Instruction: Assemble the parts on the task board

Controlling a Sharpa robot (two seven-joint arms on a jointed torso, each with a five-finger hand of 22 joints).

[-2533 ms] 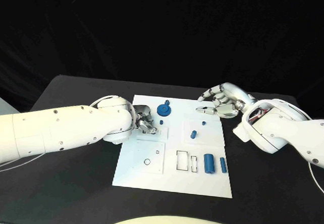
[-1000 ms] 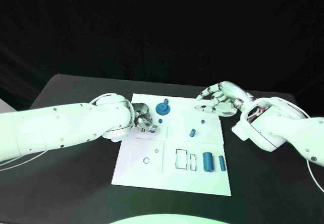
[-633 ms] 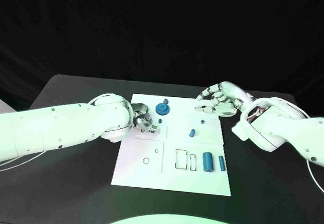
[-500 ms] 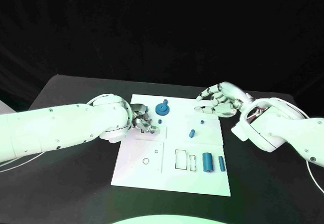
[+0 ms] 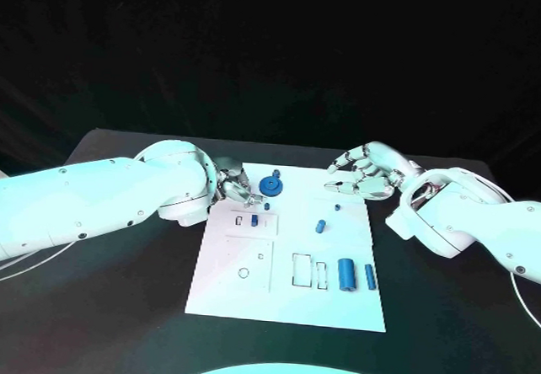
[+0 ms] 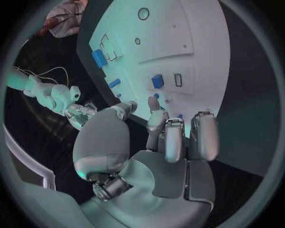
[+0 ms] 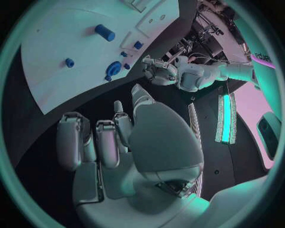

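while left hand hovers, blue part lies beside.

left arm: reaching in low, left hand curling its fingers loosely, gripping nothing (as far as I can see)
right arm: bending inward, right hand hovering, fingers apart, empty
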